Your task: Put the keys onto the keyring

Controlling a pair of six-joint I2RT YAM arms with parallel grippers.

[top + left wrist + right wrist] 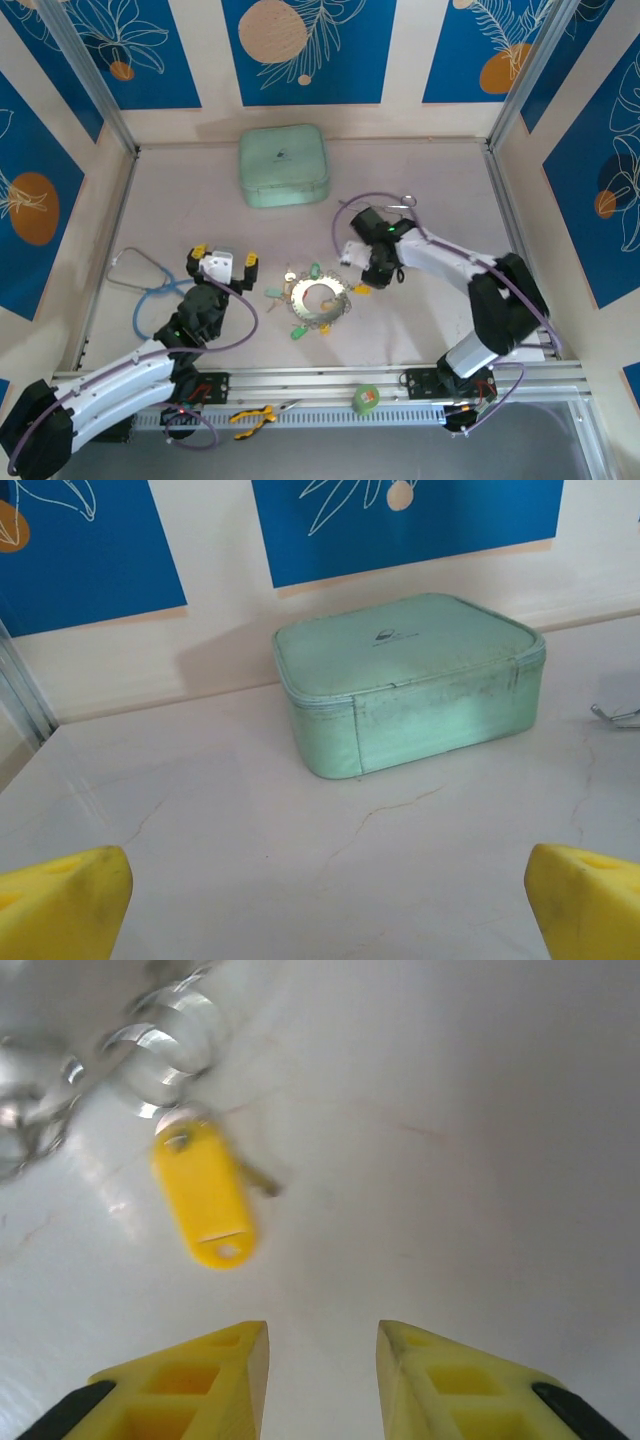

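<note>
Near table [440,200] centre: right pincer [322,1335] narrowly parted, empty, just beside yellow-tagged key [205,1195]; left pincer [322,870] wide, empty. Risk: closing fingers skid key from keyring [299,298].

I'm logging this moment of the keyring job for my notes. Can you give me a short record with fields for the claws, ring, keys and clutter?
left claw: wide open, empty, left of the keyring
right claw: open, empty, close to a yellow-tagged key
keyring: lying flat between the two claws
keys: spread around the keyring; cannot tell whether any are threaded on
clutter: mint case at the back, stethoscope at the left
</note>
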